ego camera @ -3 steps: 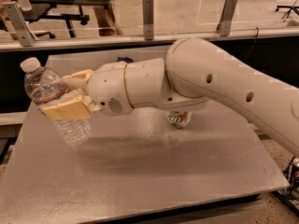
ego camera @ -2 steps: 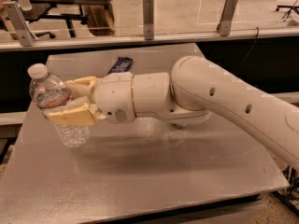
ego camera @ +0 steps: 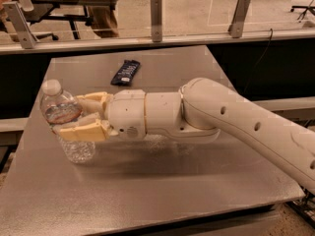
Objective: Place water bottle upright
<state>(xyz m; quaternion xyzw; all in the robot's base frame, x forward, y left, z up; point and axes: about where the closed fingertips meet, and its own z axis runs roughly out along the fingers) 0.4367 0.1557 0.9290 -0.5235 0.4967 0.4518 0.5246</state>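
The water bottle (ego camera: 64, 124) is a clear ribbed plastic bottle with a white cap and a label with a red band. It stands nearly upright at the left side of the grey table (ego camera: 162, 191), its base at or just above the surface. My gripper (ego camera: 74, 114) is opening on the bottle around its middle, with one cream finger behind it and one finger (ego camera: 81, 131) in front. My white arm reaches in from the right across the table.
A dark blue snack wrapper (ego camera: 124, 72) lies flat at the back of the table. A glass barrier with metal posts (ego camera: 156, 12) runs behind the table. The table's left edge is close to the bottle. The can is hidden from view.
The bottle has turned from a tilt toward upright and moved lower toward the table. My arm has shifted, and the wrapper at the back now shows.
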